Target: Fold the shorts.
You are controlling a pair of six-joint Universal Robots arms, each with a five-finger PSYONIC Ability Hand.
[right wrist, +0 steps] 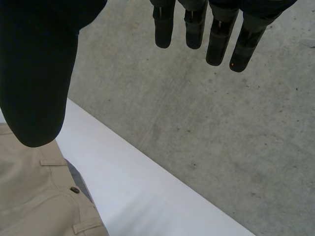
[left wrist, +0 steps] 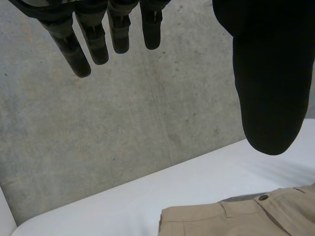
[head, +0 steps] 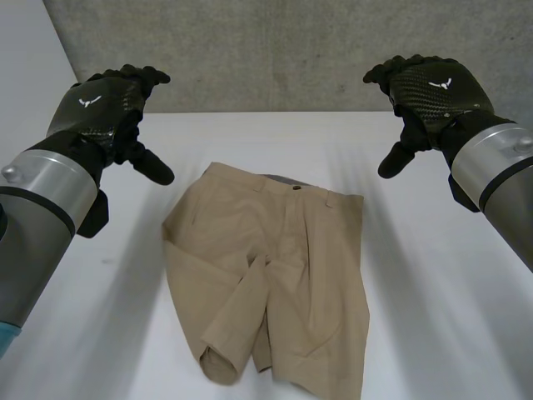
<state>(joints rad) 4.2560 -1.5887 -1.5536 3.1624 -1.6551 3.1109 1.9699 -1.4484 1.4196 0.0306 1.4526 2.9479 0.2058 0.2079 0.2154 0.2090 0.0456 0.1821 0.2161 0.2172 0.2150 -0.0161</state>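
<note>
- A concrete wall (head: 275,50) runs behind the far edge of the tabletop (head: 450,283). Both wrist views get a close look at it.
- The tan shorts (head: 275,275) lie mid-tabletop, with the waistband toward the far edge and the legs toward the near edge. The head view shows the leg on the robot's left side bunched inward. The wrist views catch the waistband and belt loops up close.
- The left hand (head: 104,108) hangs in the air over the tabletop's left side. Its fingers (left wrist: 78,54) are straight and the thumb is spread wide, holding nothing.
- Same deal for the right hand (head: 429,87) over the right side: fingers (right wrist: 216,44) straight, thumb apart, nothing in it.
- A dark button (head: 296,188) sits mid-waistband.
</note>
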